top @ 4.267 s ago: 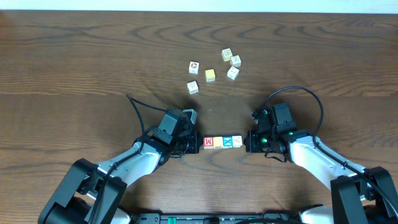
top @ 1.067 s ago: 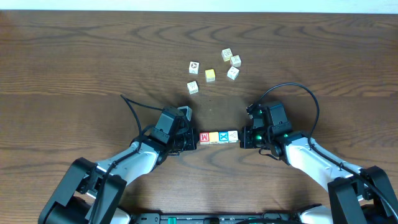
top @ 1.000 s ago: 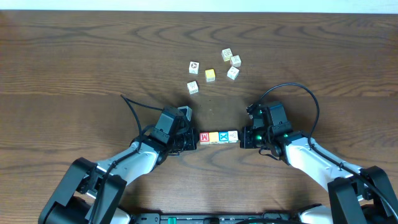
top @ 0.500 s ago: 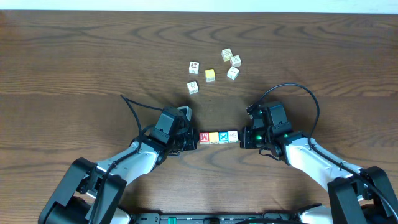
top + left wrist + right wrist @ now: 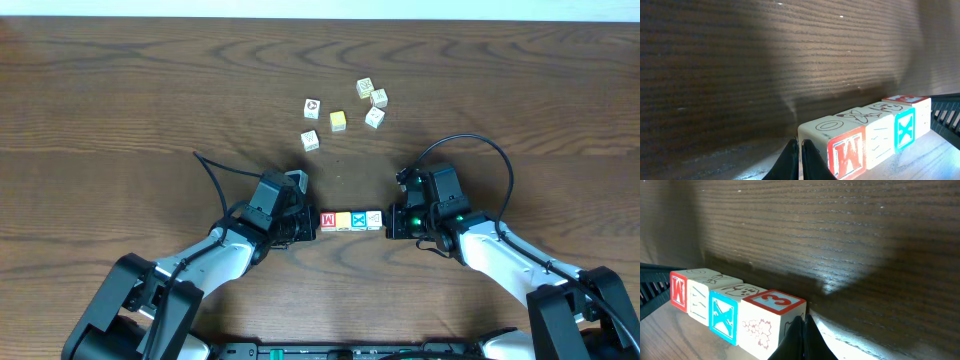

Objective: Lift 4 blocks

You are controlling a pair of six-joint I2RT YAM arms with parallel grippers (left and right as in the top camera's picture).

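Dark brown, wood-grained tabletop [image 5: 120, 90] across nearly the whole overhead view, with only a thin pale strip [image 5: 320, 8] beyond its far edge. Left arm [image 5: 215, 255] and right arm [image 5: 500, 250] reaching in from the near edge, angled toward each other.

Left hand [image 5: 314, 225] with fingers pressed together, tips against the red end of the row. Right hand [image 5: 389, 221] likewise pinched closed, tips against the whitish end.

Between the two hands and touching both, the 4 blocks [image 5: 351, 220], face to face in one straight line. From the left hand outward: red block [image 5: 329, 221] with white letter, yellow-orange block [image 5: 344, 221], blue X block [image 5: 359, 220], then whitish block [image 5: 373, 218] right against the right hand. Impossible to tell whether clear of the tabletop.

Well beyond both hands, farther up the tabletop, scattered whitish picture cubes [image 5: 312, 107] around a pale yellow cube [image 5: 338, 121].
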